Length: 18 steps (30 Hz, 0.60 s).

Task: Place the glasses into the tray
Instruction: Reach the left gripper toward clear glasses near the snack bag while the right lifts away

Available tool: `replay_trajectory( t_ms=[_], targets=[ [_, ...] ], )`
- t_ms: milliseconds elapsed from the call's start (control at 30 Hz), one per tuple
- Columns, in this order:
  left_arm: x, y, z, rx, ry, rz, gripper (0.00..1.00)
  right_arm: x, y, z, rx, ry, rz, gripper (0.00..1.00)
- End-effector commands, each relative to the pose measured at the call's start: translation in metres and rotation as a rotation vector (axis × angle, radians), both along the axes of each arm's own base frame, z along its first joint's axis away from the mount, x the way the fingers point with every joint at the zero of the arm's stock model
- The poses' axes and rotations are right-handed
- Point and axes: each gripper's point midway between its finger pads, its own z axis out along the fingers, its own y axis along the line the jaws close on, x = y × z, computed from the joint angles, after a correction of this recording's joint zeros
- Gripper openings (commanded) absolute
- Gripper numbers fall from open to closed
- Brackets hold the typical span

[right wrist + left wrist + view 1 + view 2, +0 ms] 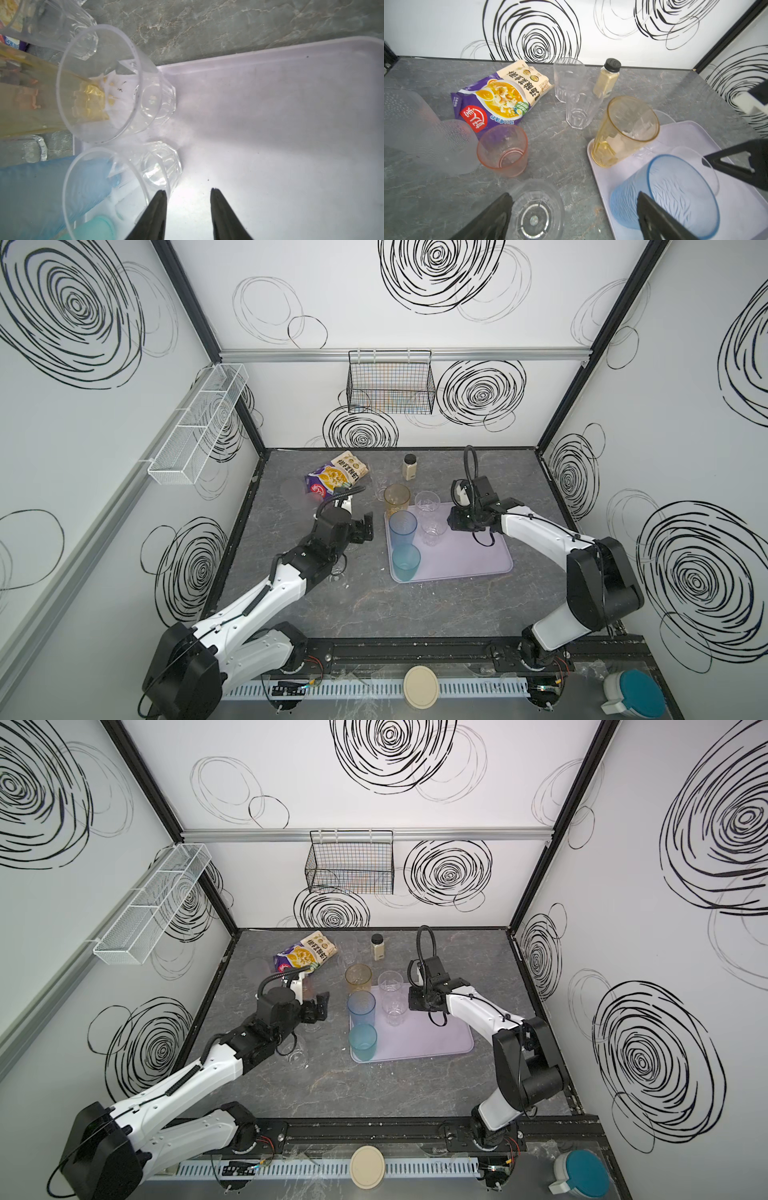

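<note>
The lavender tray [465, 560] lies right of the table's middle. Along its left side stand an amber glass [397, 498], a blue glass [402, 528] and a teal glass [406, 562], with two clear glasses [427, 502] [432, 531] beside them. My right gripper [188, 190] is closing over the bare tray floor, one finger at the rim of the nearer clear glass [116, 187]. My left gripper [574, 194] is open above the table, left of the tray. A short clear glass [536, 209] sits by one finger. Pink [502, 150], frosted [448, 145] and clear glasses [581, 108] stand on the table.
A noodle packet [336, 479] and a black-capped jar [410, 467] sit at the back. A black wire basket [390, 383] hangs on the back wall and a white mesh one [199, 427] on the left wall. A round lid [420, 688] lies by the front rail.
</note>
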Motion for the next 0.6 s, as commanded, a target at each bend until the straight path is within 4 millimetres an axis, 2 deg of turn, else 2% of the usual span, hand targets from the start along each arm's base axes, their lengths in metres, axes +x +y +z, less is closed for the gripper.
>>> replay_trajectory(
  t_ms=[0, 100, 233, 367, 567],
  targets=[
    [0.017, 0.006, 0.02, 0.004, -0.014, -0.03, 0.97, 0.006, -0.02, 0.016, 0.005, -0.067, -0.059, 0.4],
    [0.037, 0.017, 0.026, -0.027, -0.034, 0.01, 0.98, 0.003, -0.029, 0.025, 0.041, -0.104, -0.084, 0.4],
    [0.077, 0.004, 0.033, -0.051, -0.012, -0.012, 0.99, -0.008, -0.039, 0.02, 0.021, -0.103, -0.112, 0.4],
    [0.11, -0.013, 0.02, -0.008, 0.029, -0.029, 1.0, -0.02, -0.049, 0.017, -0.005, -0.117, -0.133, 0.38],
    [0.157, -0.022, 0.01, 0.047, 0.069, -0.031, 0.99, -0.032, -0.056, 0.016, -0.021, -0.123, -0.148, 0.37]
  ],
)
